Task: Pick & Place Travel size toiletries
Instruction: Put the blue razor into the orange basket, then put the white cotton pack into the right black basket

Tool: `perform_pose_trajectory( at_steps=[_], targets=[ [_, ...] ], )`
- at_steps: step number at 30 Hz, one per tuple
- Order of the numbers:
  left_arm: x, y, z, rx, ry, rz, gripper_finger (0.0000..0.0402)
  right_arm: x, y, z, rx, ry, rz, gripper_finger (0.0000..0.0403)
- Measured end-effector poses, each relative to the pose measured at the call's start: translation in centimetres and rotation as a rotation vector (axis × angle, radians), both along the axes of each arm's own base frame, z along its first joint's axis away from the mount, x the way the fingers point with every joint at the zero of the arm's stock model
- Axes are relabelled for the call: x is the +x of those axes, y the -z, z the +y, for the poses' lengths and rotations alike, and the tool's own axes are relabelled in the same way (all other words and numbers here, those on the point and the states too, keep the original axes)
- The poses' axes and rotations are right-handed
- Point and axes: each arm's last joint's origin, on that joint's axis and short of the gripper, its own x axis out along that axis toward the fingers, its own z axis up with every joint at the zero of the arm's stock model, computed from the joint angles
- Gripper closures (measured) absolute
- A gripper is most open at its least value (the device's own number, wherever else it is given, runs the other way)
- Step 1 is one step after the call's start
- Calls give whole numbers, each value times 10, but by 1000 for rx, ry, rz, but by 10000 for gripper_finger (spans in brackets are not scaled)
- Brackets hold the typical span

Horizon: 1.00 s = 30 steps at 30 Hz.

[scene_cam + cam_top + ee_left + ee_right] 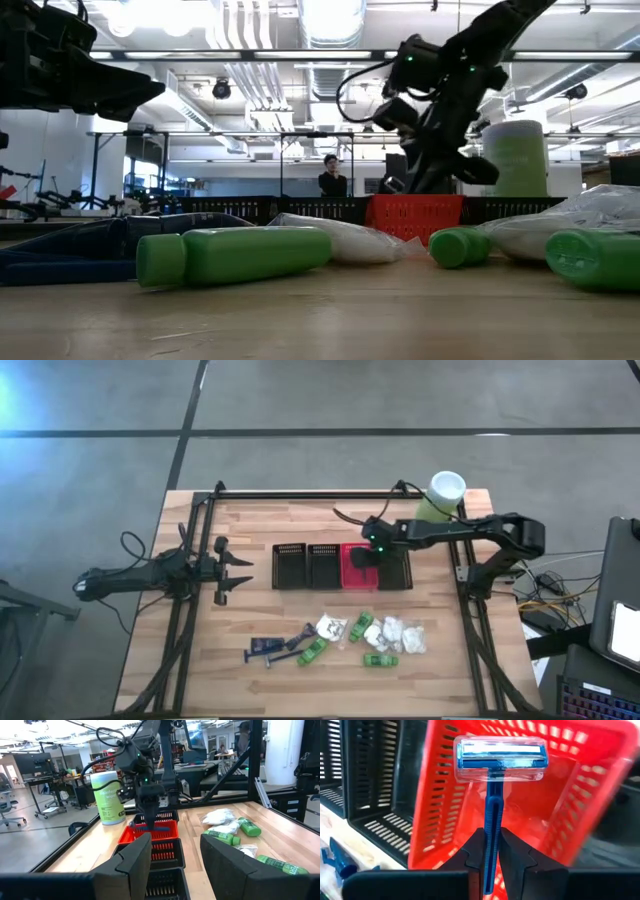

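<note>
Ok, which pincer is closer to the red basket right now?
The right. The right pincer hangs just over the red basket, gripping a blue razor. The left pincer waits open beyond the black baskets.

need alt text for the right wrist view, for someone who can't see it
The right gripper is shut on the handle of a blue razor with a clear cap over its head, held over a red mesh basket. Black mesh baskets stand beside the red one on the wooden table.
</note>
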Motion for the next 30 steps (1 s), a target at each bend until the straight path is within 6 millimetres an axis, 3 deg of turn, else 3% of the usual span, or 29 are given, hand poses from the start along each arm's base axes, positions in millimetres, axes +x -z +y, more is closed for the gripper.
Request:
perform_pose_trajectory(
  at_steps=[6, 13, 20, 24, 30],
  targets=[
    [0, 0, 0, 0, 0, -1, 225, 16, 5, -4, 26, -29, 15, 352],
    [0, 0, 0, 0, 0, 0, 225, 21, 1, -4, 26, -49, 44, 276],
    [0, 0, 0, 0, 0, 0, 225, 14, -27, 3, -31, -112, 63, 200],
    [0, 0, 0, 0, 0, -1, 225, -1, -46, 22, -83, -171, 216, 173],
    [0, 0, 0, 0, 0, 0, 225, -25, -58, 75, -61, -356, 421, 148]
  ],
)
